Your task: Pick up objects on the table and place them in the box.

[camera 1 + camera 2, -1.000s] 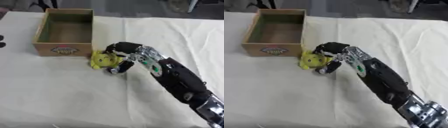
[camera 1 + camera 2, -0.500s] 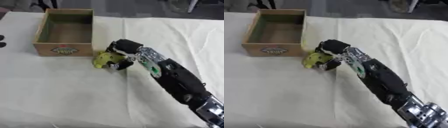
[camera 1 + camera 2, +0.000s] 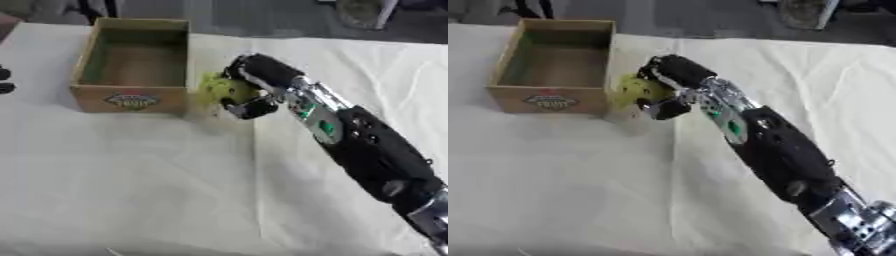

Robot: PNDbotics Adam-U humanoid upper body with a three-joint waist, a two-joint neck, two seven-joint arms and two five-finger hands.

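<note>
In the left eye view, a brown cardboard box (image 3: pixel 133 67) sits on the tabletop (image 3: pixel 131 175), which has a white cloth over it. The box is open on top, looks empty inside, and has a diamond-shaped "FRUIT" label on its near wall. The right hand (image 3: pixel 258 82) comes in from the lower right on a long black and silver arm. Its fingers (image 3: pixel 249 109) are curled around a small yellow-green toy (image 3: pixel 217 90). The toy sits just beside the right wall of the box, near the box's front corner. It looks lifted a little off the cloth, with a soft shadow below it (I cannot be sure it is off the cloth). Far to the left of the box, at the edge of the view, two small black tips of the left hand (image 3: pixel 4 80) peek in. I cannot tell how its fingers are held.

In the right eye view, the same box (image 3: pixel 555 70) shows its green inside wall. The toy (image 3: pixel 633 89) is again right next to the box's right wall, outside the box, not in it. The right hand (image 3: pixel 674 75) wraps it from the side away from the box, with the thumb below and the other fingers (image 3: pixel 662 107) bent over it.
</note>
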